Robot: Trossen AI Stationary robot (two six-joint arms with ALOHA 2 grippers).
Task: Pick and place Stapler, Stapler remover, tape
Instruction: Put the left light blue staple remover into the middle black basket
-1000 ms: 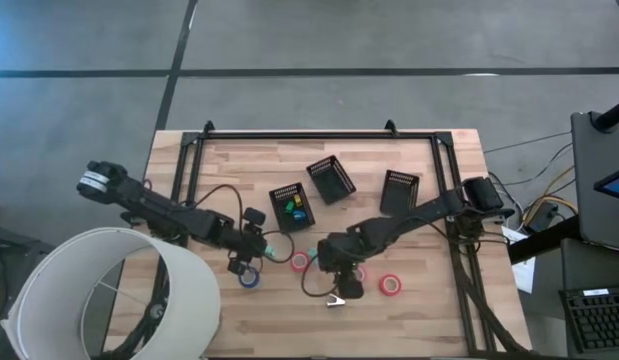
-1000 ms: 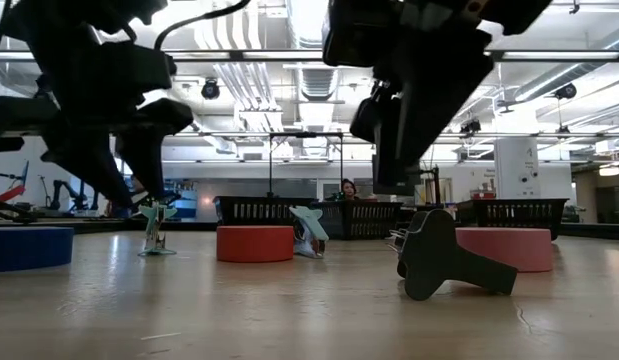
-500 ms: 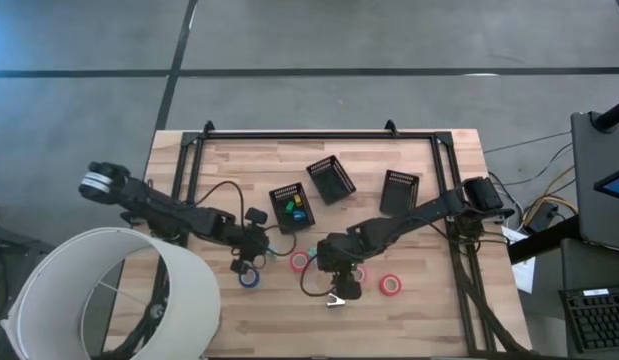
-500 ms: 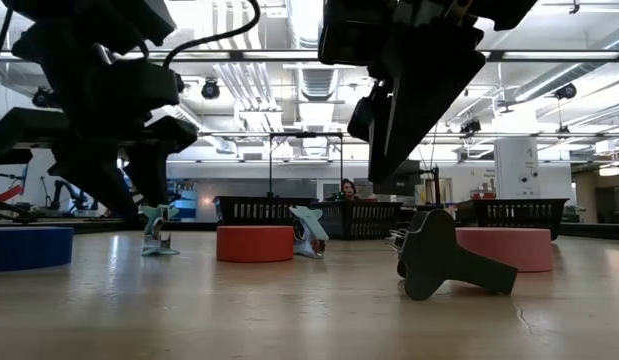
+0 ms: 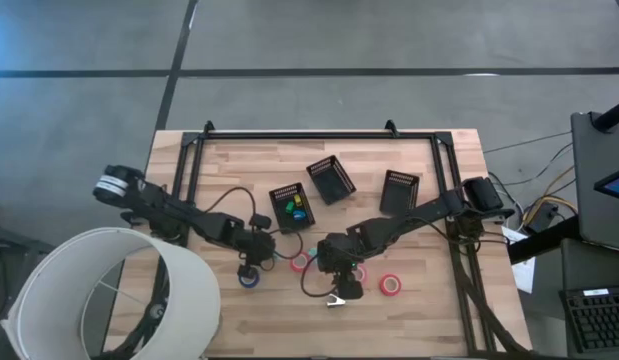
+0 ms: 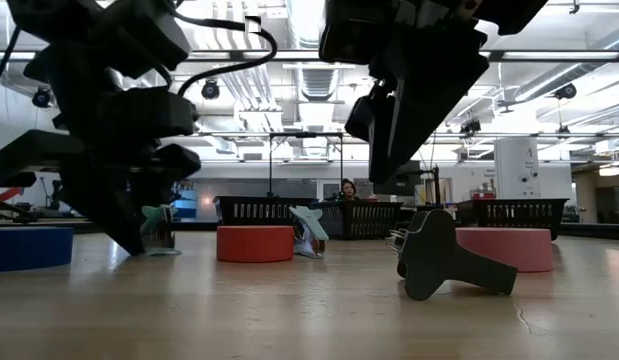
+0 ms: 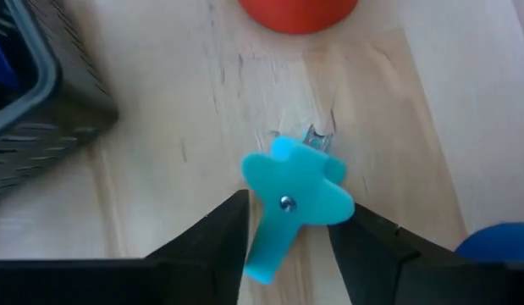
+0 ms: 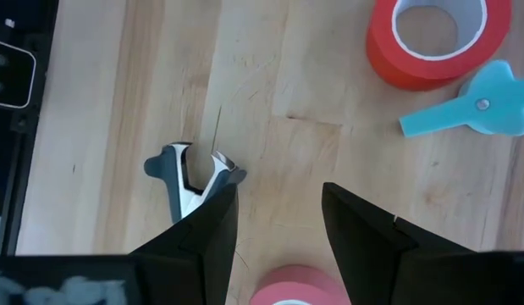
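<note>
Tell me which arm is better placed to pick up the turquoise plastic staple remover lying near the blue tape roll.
The left arm. Its left gripper is open, with the turquoise plastic staple remover lying between its fingers. The right gripper is over the black and white staple remover instead.

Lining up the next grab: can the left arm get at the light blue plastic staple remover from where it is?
Probably yes. The left tool is open, its fingers either side of the light blue plastic staple remover.
</note>
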